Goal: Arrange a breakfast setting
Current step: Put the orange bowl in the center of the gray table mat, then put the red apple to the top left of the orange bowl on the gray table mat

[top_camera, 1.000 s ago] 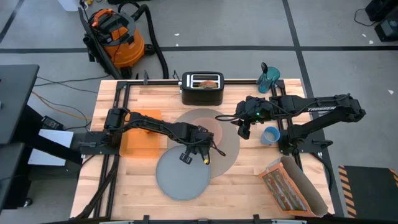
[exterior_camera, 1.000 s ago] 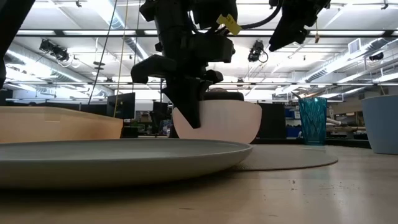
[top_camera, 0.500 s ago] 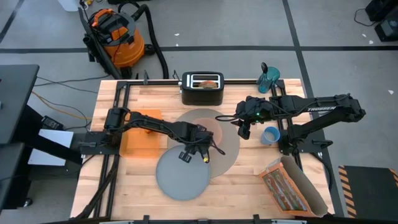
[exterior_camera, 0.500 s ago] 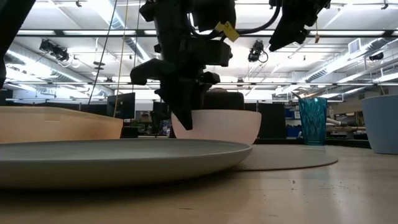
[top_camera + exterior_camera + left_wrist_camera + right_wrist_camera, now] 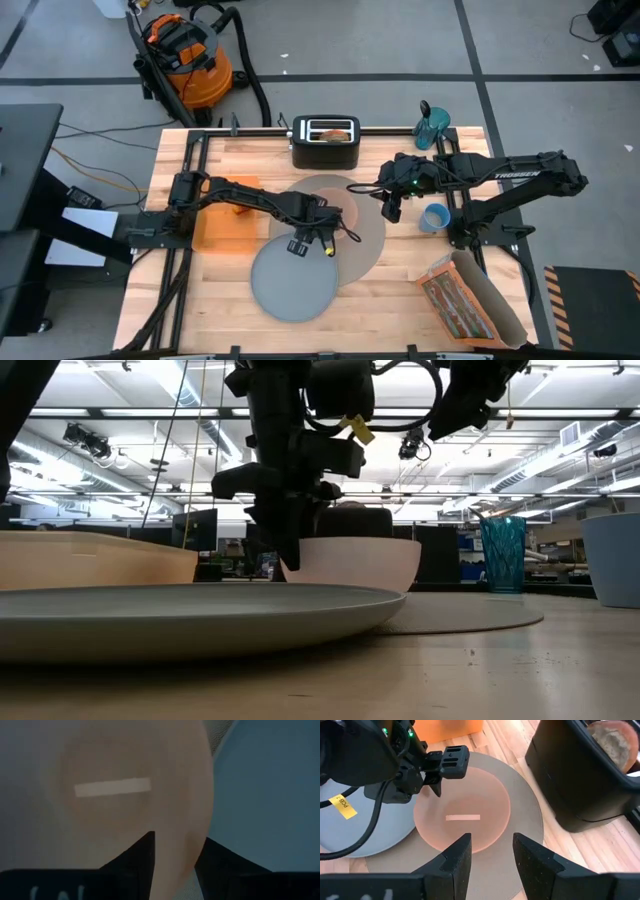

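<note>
Straddling the rim of the translucent pink bowl (image 5: 348,563), the left gripper (image 5: 322,232) has its jaws parted, one dark finger inside the wall and one outside, as the left wrist view shows; in the low view the fingers hang at the bowl's near edge, and we cannot tell whether they touch it. The bowl sits on the large round grey mat (image 5: 372,235), at the mat's centre, with the smaller grey plate (image 5: 290,285) overlapping the mat at about seven o'clock. We judge the bowl light, thin-walled and stiff plastic, smooth enough to slip, so a pinch across the rim suits it better than any squeeze of the body; its width makes an outside grasp unlikely.

The right gripper (image 5: 390,205) hovers with jaws apart over the mat's three o'clock edge, empty. Further out, the small blue cup (image 5: 435,217) stands just past the mat at three o'clock, the black toaster (image 5: 325,142) holds the bagel (image 5: 612,739) at twelve, the orange cereal box (image 5: 225,215) lies at four, and the teal bottle (image 5: 431,127) stands at one o'clock.
</note>
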Available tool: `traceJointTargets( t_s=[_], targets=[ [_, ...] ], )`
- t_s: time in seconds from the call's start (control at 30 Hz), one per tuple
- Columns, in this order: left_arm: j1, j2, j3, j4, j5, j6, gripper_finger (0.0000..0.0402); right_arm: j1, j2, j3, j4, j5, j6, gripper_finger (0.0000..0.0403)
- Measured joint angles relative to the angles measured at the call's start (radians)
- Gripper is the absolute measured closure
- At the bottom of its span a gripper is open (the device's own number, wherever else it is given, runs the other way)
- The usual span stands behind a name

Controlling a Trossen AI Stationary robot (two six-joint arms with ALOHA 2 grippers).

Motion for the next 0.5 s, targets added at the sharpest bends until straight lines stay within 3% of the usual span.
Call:
traceJointTargets(
  t_s=[0.23,0.5],
  targets=[
    [0.0,-0.014,0.0,-0.019,-0.002,0.003,0.0269,-0.016,0.0,0.0,0.005,0.002,0.0,0.025],
    [0.006,-0.116,0.0,-0.11,-0.002,-0.021,0.0269,-0.065,0.0,0.0,0.055,-0.002,0.002,0.025]
  ],
)
